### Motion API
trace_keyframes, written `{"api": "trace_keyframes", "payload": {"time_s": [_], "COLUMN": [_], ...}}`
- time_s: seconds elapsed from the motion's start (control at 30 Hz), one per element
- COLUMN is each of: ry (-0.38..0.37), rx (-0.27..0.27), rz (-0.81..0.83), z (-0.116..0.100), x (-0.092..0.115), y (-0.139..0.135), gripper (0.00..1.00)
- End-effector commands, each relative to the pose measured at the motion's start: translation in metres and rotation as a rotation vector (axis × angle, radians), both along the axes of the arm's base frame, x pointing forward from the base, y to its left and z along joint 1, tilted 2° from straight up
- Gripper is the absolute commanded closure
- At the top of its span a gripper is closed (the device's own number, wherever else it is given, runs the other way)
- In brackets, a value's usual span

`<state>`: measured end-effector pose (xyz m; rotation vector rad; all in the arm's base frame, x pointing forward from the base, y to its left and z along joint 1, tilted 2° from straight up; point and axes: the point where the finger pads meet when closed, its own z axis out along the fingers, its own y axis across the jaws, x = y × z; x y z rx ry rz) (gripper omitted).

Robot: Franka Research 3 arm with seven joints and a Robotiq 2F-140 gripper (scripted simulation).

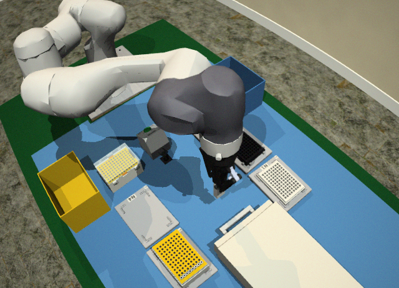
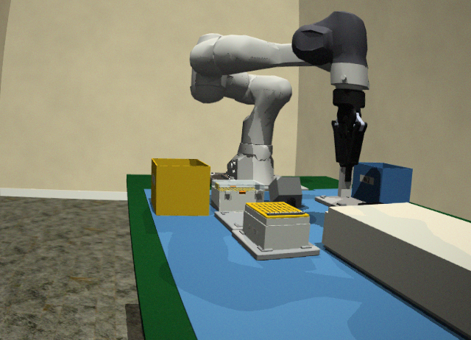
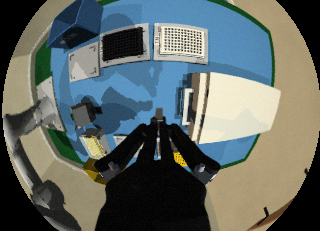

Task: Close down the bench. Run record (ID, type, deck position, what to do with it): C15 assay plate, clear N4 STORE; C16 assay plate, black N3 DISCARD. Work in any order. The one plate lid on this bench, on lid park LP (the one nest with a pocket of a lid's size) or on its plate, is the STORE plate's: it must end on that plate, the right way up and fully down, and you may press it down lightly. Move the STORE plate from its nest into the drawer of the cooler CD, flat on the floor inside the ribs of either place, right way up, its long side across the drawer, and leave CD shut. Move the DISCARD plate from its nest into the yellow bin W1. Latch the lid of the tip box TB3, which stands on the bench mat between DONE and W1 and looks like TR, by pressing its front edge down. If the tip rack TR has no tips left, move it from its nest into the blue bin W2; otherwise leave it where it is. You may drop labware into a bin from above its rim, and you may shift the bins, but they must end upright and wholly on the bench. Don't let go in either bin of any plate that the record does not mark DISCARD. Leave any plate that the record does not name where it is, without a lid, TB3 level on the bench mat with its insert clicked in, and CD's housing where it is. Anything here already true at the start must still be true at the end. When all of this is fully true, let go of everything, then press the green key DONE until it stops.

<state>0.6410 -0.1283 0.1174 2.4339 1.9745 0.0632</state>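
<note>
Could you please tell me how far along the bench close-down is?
Looks partly done: nest N4 is bare and the cooler looks shut; the clear plate is not visible. In hand: nothing; the gripper is shut, near the drawer handle. Left: black plate to yellow bin, TB3 latch, DONE key.

Bench mat (image 1: pixel 322 194) is light blue, set on a dark green base (image 1: pixel 25 124). One bin (image 1: pixel 72 191) is yellow; the other bin (image 1: pixel 248 81) is blue. The cooler (image 1: pixel 283 246) is cream. One plate (image 1: pixel 249 148) is black, a second (image 1: pixel 281 181) white with a grid of wells. The tip rack (image 1: pixel 178 255) shows a yellow top dotted with dark holes. The gripper (image 1: pixel 222 185) is black; the arm (image 1: pixel 96 81) is white with a dark grey wrist.
</note>
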Motion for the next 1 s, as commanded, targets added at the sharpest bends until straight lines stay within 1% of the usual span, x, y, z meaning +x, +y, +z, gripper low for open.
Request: {"api": "trace_keyframes", "payload": {"time_s": [0.0,0.83,0.97], "ry": [0.005,0.005,0.005], "rx": [0.001,0.001,0.001], "rz": [0.001,0.001,0.001], "z": [0.006,0.036,0.037], "x": [-0.001,-0.002,-0.002], "y": [0.001,0.000,0.000], "gripper": [1.00,1.00,1.00]}}
